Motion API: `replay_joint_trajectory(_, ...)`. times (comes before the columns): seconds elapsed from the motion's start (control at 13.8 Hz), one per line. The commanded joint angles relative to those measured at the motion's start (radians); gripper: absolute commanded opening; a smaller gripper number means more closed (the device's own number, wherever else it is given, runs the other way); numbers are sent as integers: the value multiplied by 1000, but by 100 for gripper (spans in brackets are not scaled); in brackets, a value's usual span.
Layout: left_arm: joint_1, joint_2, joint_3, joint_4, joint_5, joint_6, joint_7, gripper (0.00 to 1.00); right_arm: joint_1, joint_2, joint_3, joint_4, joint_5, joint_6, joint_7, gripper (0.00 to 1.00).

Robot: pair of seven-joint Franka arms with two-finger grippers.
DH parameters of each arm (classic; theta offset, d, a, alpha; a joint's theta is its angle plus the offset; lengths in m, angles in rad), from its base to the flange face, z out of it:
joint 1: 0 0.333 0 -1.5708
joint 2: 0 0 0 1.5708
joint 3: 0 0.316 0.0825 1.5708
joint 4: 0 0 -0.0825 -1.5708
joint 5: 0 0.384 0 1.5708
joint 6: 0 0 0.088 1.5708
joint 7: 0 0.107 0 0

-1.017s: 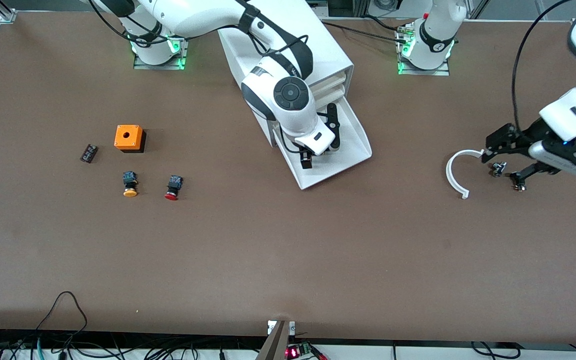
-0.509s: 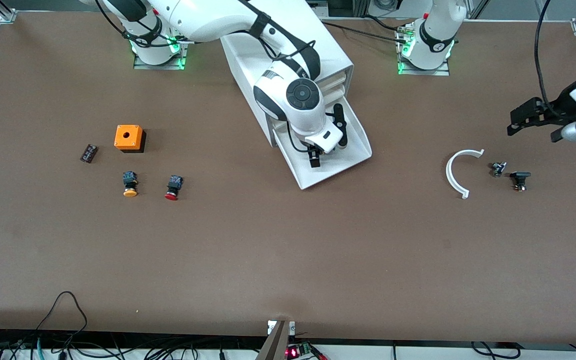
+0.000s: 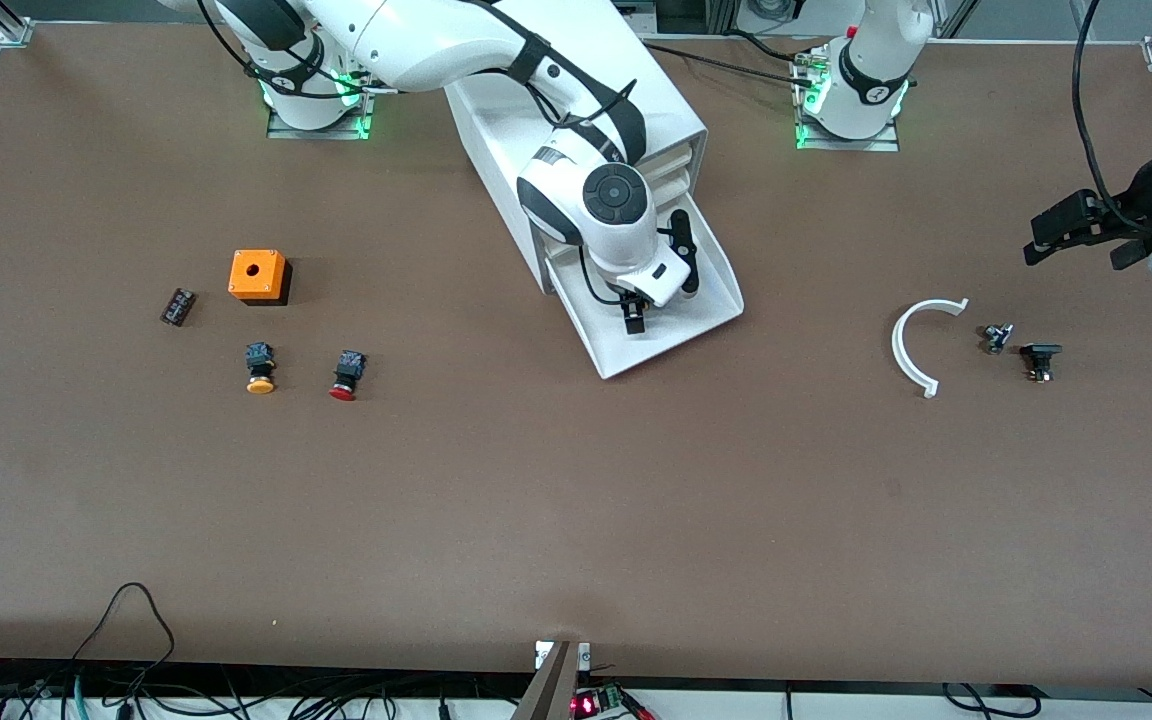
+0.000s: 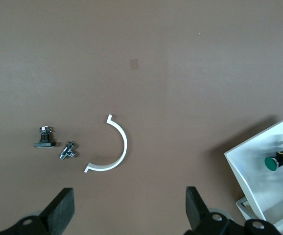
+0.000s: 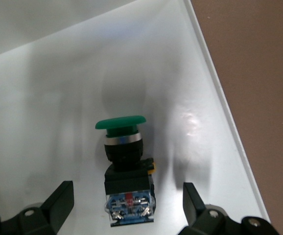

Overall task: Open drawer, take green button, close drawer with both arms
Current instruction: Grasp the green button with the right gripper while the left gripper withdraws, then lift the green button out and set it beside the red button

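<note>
Your right gripper (image 5: 127, 208) down in the pulled-out drawer (image 3: 706, 310), fingers spread either side of the green button (image 5: 124, 161) lying on the drawer floor, not yet clenched, your left gripper (image 3: 1086, 235) released, up over the table (image 3: 576, 500) at about 1 o'clock from the white arc (image 3: 911, 345).

The counter (image 3: 536, 500) is plain matte brown. The drawer (image 5: 58, 88) is glossy white. The button (image 5: 124, 161) has a green cap, a silver collar, a black body and a blue base. The arc (image 4: 114, 147) is white, and the box (image 3: 257, 275) is orange.
</note>
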Motion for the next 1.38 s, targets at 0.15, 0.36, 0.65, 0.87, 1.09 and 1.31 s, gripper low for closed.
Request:
replay_joint_trajectory(0.15, 1, 7, -2, 30, 28, -17, -10, 100, 16, 20, -20, 34, -28, -3, 0, 63)
replay_joint_trajectory(0.36, 0, 9, -4, 30, 83, -17, -13, 100, 22, 20, -21, 34, -30, 3, 0, 44)
replay_joint_trajectory(0.65, 0, 7, -4, 30, 86, -15, -16, 100, 23, 20, -20, 35, -30, 17, 0, 29)
replay_joint_trajectory(0.87, 1, -16, -2, 24, 86, -18, -16, 100, 34, 13, -21, 35, -31, 17, 3, 24)
replay_joint_trajectory(1.09, 1, -32, -2, 10, 86, -17, -19, 100, 19, -44, -20, 35, -30, 14, 155, 23)
replay_joint_trajectory(1.31, 1, -37, -2, 1, 85, -17, -19, 100, -46, -88, -20, 34, -28, 18, 341, 24)
